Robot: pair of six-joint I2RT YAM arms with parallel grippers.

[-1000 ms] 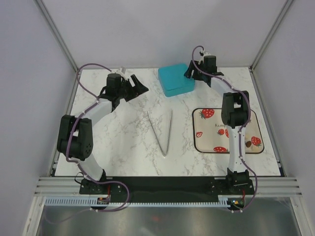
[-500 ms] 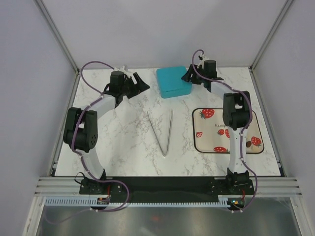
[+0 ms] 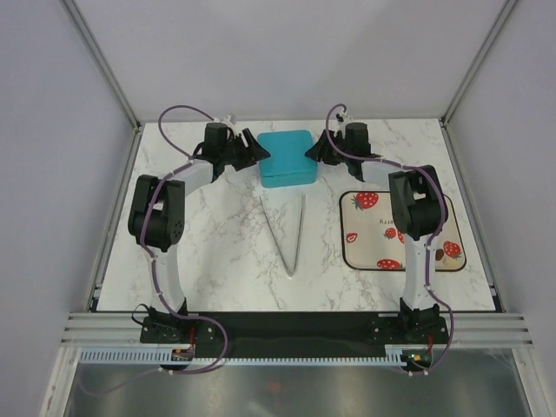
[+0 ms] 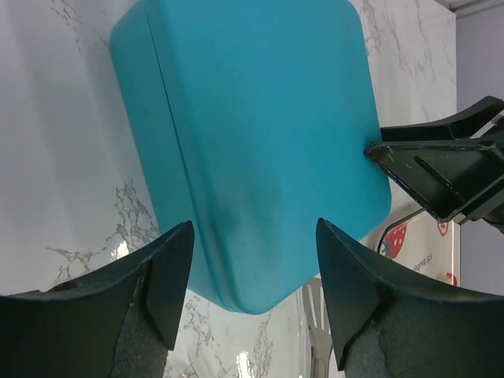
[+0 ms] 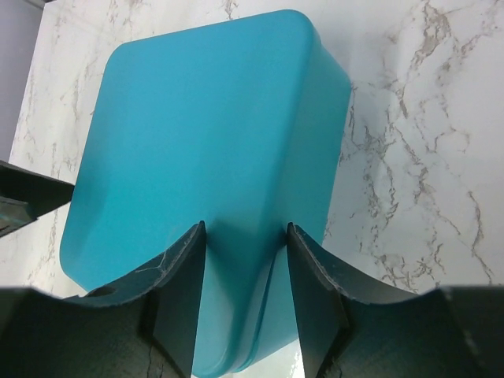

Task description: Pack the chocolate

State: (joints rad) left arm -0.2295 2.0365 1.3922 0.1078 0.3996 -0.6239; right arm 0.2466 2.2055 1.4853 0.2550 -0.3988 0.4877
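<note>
- The chocolate (image 3: 439, 254) shows, if at all, only as a few brownish specks on the strawberry mat (image 3: 347, 254) at the right of the table (image 3: 217, 248). They are too small to be sure of. None is in a gripper.
- The teal box (image 3: 287, 157) sits closed at the far middle of the table, well apart from the mat, so nothing is packed yet.
- The right gripper (image 5: 242, 232) has its fingers somewhat apart, tips against the box's right side. The wall is far wider than the gap, so I judge they clamp nothing.
- The left gripper (image 4: 253, 236) is spread wide and empty, with the box's left corner just ahead of its tips.
- Risks:
  - Pressed from both sides, the smooth, rounded box could twist, skid towards the far edge or tip.
  - A fingertip could slide off a curved wall.
  - The lid may stay shut if the push is uneven.
- The metal tongs (image 3: 295, 230) lie untouched at mid-table, and I expect they are needed for such small pieces.
- Both arms stretch far forward with elbows bent outward and forearms turned inward, wrists low and facing each other across the box.
</note>
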